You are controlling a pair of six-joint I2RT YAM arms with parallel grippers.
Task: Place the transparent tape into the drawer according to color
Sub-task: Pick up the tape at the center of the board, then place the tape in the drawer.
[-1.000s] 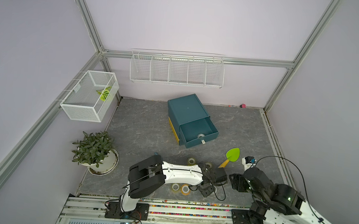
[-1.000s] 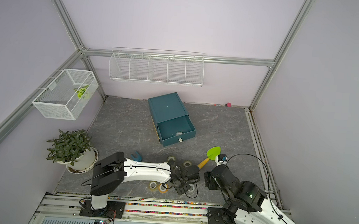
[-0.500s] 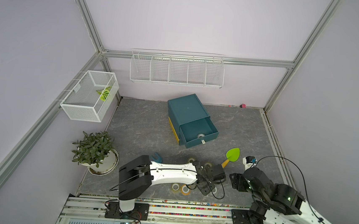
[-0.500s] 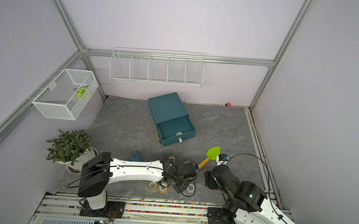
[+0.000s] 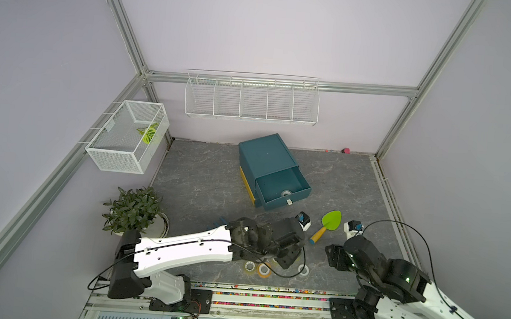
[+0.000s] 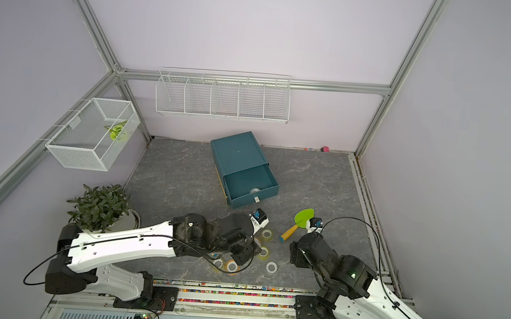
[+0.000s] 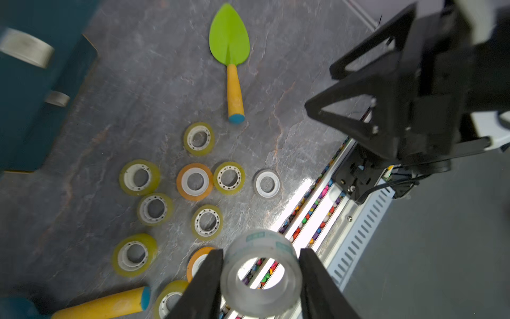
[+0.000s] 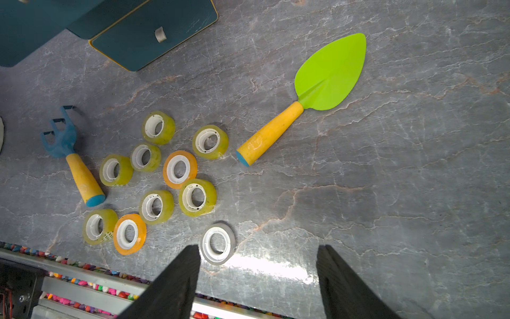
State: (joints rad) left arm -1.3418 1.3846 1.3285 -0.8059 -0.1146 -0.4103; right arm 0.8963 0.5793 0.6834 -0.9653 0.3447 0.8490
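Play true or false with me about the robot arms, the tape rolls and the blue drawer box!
1. The left gripper is shut on a clear tape roll. True.
2. The right gripper holds the green shovel. False: it is open and empty, and the shovel lies on the table.
3. The drawer is closed. False: it is pulled open, with one roll inside.
4. Two orange rolls lie on the table. True.
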